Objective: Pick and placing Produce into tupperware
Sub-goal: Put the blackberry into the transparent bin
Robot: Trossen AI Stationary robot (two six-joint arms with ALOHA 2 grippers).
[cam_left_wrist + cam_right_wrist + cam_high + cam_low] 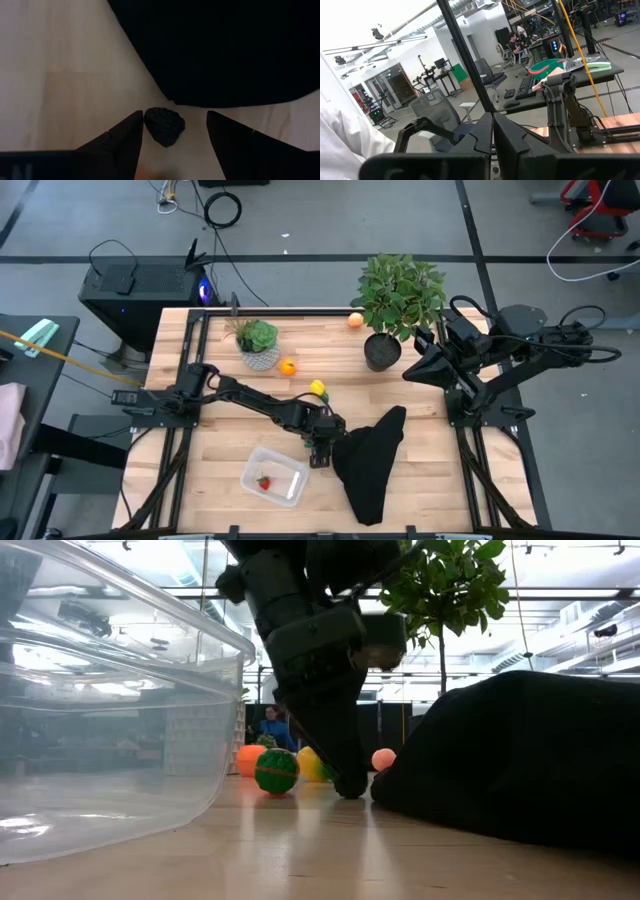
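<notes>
My left gripper points down at the table beside the black cloth, open. In the left wrist view a tiny dark, bumpy berry-like toy lies on the wood between its fingers. The clear tupperware sits on the table just left of the gripper, with a red toy resting on its floor. An orange toy, a yellow one and a peach one lie farther back. My right gripper is shut and parked at the table's right edge. My left gripper comes from above, pointing down, with one finger close against the dark berry toy's side and the other standing apart. I cannot tell whether that finger touches it. The toy lies on the table.
The black cloth lies bunched right beside the gripper, on its right. Two potted plants stand toward the far edge. A green ball-like toy lies behind the gripper. Bare wood shows on the table's near left.
</notes>
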